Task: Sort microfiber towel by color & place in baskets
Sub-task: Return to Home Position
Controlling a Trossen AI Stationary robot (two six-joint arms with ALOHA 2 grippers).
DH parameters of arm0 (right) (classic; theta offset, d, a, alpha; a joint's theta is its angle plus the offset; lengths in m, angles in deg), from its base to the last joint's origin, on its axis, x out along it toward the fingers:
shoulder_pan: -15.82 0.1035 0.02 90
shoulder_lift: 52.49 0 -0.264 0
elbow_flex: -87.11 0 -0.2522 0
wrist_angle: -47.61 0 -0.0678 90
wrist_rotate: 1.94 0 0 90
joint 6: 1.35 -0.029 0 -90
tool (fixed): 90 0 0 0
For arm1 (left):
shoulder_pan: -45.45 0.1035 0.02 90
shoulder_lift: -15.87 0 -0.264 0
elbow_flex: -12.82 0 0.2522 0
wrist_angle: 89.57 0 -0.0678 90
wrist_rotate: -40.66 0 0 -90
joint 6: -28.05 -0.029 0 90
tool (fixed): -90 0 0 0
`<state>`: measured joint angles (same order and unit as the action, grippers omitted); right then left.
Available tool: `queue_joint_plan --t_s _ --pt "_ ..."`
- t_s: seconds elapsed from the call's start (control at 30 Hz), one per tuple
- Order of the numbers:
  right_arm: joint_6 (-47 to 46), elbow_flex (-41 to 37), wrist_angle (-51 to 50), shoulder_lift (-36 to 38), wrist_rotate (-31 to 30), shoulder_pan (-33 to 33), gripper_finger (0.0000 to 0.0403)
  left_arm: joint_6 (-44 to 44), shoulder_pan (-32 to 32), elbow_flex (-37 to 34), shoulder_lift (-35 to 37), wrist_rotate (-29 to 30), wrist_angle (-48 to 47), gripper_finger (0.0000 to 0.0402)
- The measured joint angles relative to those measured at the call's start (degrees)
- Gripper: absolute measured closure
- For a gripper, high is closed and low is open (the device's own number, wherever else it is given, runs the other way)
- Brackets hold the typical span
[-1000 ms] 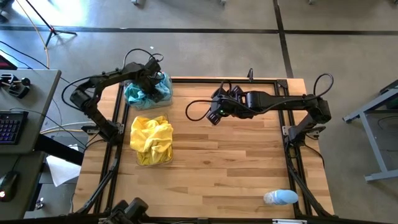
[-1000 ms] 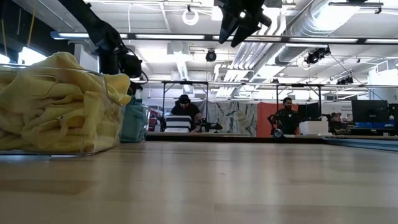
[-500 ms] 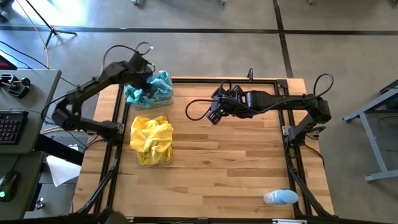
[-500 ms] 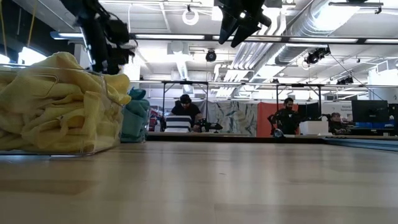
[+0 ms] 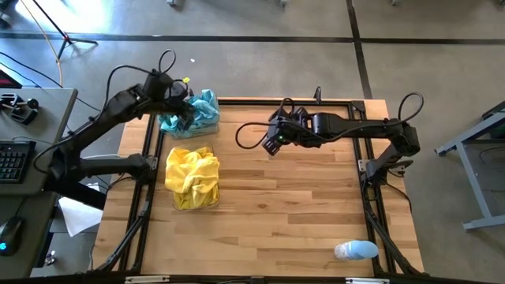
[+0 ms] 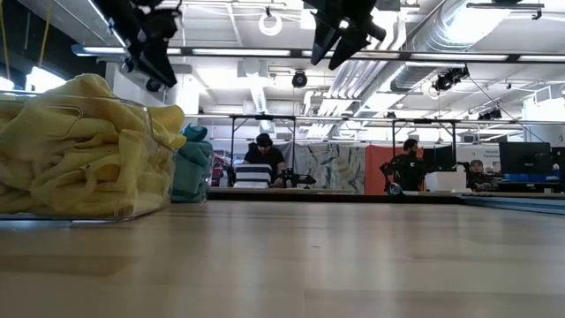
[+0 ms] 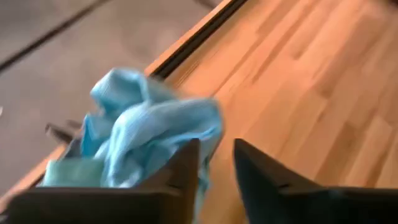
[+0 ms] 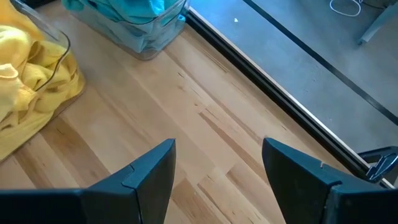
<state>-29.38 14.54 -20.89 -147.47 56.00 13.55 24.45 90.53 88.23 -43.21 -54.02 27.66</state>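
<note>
Teal-blue microfiber towels point(image 5: 192, 114) lie heaped in a clear basket point(image 8: 146, 37) at the table's far left corner. Yellow towels point(image 5: 192, 177) fill a second clear basket point(image 6: 132, 177) just nearer. My left gripper point(image 5: 181, 101) hovers above the middle of the teal basket. Its fingers point(image 7: 186, 165) stand a narrow gap apart, with nothing between them and the teal heap point(image 7: 143, 124) below. My right gripper point(image 5: 272, 144) hangs open and empty point(image 8: 217, 162) high over the middle of the table's far half.
A small pale-blue-and-white rounded object point(image 5: 355, 251) lies near the table's front right corner. Black frame rails point(image 5: 371, 205) run along the table's edges. Bare wood point(image 5: 292, 205) spreads between the baskets and the right rail. People sit in the room behind the table.
My left gripper has risen out of the teal basket and drawn back toward the table's far left corner, its arm folding away from the table. The teal towels stay heaped in their basket. My right arm has kept still.
</note>
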Motion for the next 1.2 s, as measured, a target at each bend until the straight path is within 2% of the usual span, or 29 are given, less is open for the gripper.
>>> queue_joint_plan --t_s 0.1,0.13,0.3,0.43,0.53,0.7,0.83,0.93,1.0,1.1,1.2 --pt "0.0 0.0 -0.1 0.0 0.0 0.0 0.0167 0.6 -4.0 0.0 1.4 0.2 2.8 0.0377" --pt "0.3 0.0 -0.5 0.0 0.0 0.0 0.0167 1.0 -5.3 0.0 1.8 0.2 3.9 0.0389" --pt "9.9 0.0 -6.0 0.0 1.0 0.0 0.0167 -0.8 -11.8 0.0 3.6 -0.2 6.4 0.0396" --pt "10.1 0.0 -8.6 0.0 1.2 0.0 0.0167 -0.9 -18.2 -2.6 5.5 -1.1 10.8 0.04" --pt "10.2 0.0 -8.8 0.0 3.2 0.0 0.0167 0.8 -22.8 -9.4 8.2 -4.0 19.3 0.0401" --pt "8.6 0.0 -8.8 0.0 3.5 0.0 0.0167 6.4 -28.2 -23.4 14.8 -4.2 34.5 0.0401" --pt "8.6 0.0 -8.8 0.0 3.5 0.0 0.0167 11.7 -31.5 -32.2 22.7 -3.9 44.5 0.0401" --pt "8.6 0.0 -8.7 0.0 3.5 0.0 0.0167 13.9 -33.0 -36.7 28.3 -2.8 45.9 0.0401" --pt "8.6 0.0 -8.4 0.0 3.5 0.0 0.0167 12.3 -33.6 -39.3 30.8 -2.7 45.2 0.0401" --pt "8.6 0.0 -8.1 0.0 3.1 0.0 0.0167 7.1 -33.6 -40.7 32.8 -2.7 41.5 0.0401" --pt "8.4 0.0 -7.9 0.0 3.0 0.0 0.0167 5.7 -33.9 -41.3 33.3 -3.6 40.9 0.0401"
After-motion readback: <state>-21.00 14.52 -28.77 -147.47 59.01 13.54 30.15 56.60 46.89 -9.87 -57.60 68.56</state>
